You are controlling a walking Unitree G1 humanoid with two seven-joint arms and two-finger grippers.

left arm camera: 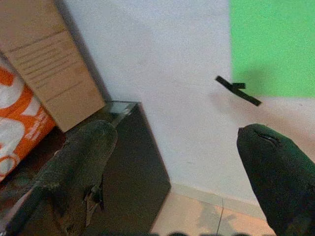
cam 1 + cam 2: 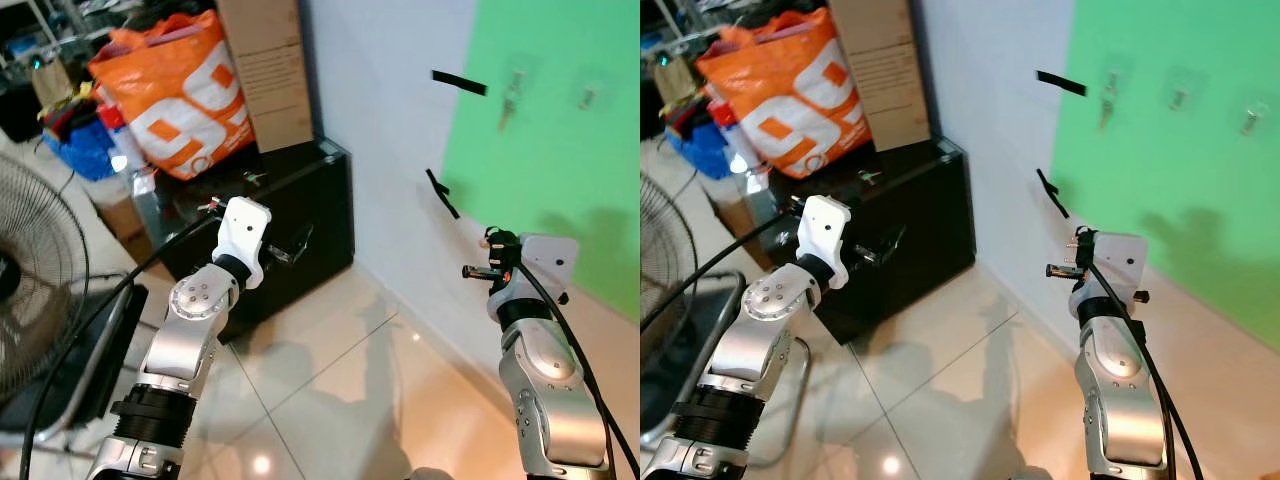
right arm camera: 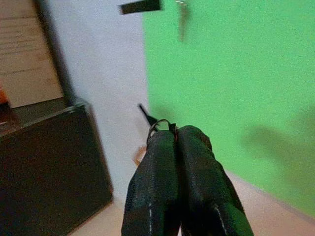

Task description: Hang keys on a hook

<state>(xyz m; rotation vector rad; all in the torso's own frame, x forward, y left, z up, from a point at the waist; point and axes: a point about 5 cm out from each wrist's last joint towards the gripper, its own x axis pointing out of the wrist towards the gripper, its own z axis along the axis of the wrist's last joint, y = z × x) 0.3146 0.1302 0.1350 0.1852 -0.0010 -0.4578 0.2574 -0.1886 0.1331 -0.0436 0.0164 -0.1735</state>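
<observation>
My right gripper [image 2: 488, 256] is raised in front of the wall, below and left of the green panel [image 2: 560, 150], and is shut on the keys. The thin metal key ring [image 3: 161, 124] pokes out at its closed fingertips [image 3: 189, 135]. Small clear hooks are stuck high on the panel; one hook [image 2: 1108, 88] has a key hanging from it, and two more hooks [image 2: 1178, 97] [image 2: 1250, 115] sit to its right. My left gripper [image 1: 177, 132] is open, holds nothing, and is raised near the black cabinet [image 2: 310, 205].
The black cabinet stands against the white wall with a cardboard box [image 2: 265, 70] and an orange bag [image 2: 180, 90] on and behind it. Two black tape strips [image 2: 458, 83] [image 2: 440, 192] mark the wall. A floor fan [image 2: 30, 280] stands at left.
</observation>
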